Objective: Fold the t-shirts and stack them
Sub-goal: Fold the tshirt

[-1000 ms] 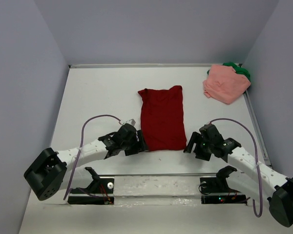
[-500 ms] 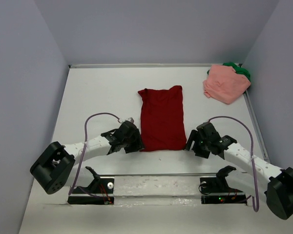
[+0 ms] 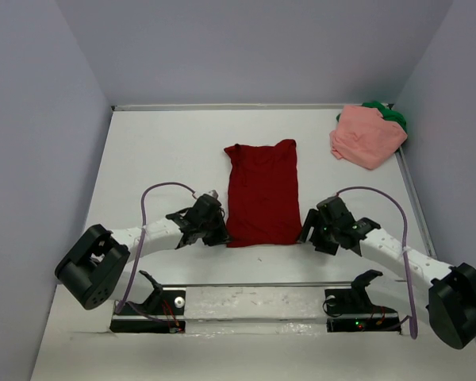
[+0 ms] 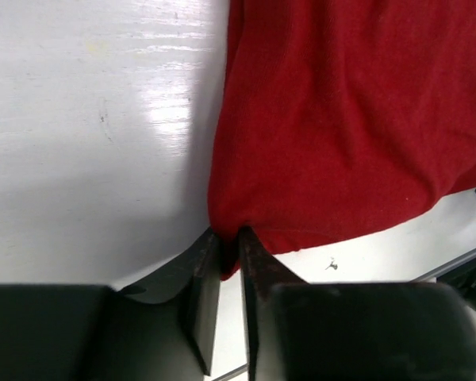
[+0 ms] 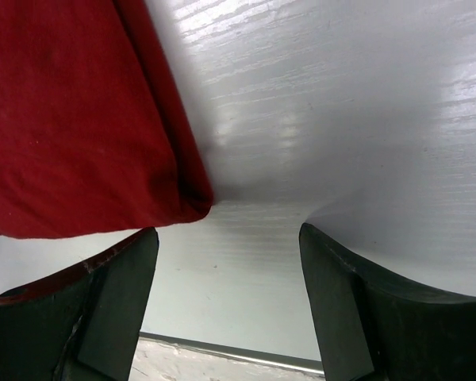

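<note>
Risk: left pincer (image 4: 228, 238) pinches just the dark red t-shirt (image 4: 341, 119) hem, right pincer (image 5: 226, 234) gapes empty. Lifting now could skew the fold.

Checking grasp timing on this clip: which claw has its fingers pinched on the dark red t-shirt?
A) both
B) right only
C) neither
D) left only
D: the left claw is pinched on a near corner of the dark red t-shirt, while the right claw stands wide open at the other near corner, gripping nothing.
</note>
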{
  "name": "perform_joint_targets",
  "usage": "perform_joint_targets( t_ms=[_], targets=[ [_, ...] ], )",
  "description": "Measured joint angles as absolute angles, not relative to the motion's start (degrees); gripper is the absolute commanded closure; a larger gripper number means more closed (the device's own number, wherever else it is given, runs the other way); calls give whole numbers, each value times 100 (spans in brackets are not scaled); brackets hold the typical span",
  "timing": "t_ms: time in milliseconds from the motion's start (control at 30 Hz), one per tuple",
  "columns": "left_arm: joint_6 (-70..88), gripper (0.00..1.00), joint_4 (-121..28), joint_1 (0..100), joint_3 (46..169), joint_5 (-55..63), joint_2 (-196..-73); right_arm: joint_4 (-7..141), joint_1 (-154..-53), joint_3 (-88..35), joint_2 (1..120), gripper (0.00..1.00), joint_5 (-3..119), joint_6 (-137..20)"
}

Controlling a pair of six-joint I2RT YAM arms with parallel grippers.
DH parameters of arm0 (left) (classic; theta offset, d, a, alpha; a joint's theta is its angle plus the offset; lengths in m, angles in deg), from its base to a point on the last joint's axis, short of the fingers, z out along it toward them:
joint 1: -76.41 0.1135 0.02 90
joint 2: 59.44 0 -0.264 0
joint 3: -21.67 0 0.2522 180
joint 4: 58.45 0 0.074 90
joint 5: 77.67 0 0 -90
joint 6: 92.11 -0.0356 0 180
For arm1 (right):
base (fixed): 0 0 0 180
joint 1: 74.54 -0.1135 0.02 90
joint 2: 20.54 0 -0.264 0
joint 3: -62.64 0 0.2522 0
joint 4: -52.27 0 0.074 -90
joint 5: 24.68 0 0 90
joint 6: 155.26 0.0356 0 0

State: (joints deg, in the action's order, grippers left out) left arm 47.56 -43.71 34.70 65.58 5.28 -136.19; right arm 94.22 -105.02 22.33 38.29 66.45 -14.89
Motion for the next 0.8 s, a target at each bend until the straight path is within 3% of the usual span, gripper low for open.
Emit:
perform_joint_targets(
  t_ms=[300,400,433,533,800],
  targets=[
    [4710,99,-4474,3581,6499,401,-13619,9039,-10502,1984,4390,25,6669,-1515],
    [4695,100,-4509,3603,6482,366,-13619,8860,-10502,1923,4572,41,6658,-1546],
    [4684,100,-4516,3605,6480,357,-13619,8779,-10500,1912,4642,56,6636,-1548],
    [4671,100,-4524,3608,6480,351,-13619,8628,-10509,1936,4734,81,6595,-1520],
    [4629,100,-4557,3640,6480,274,-13650,8613,-10603,2130,4445,81,6604,-1354]
  ],
)
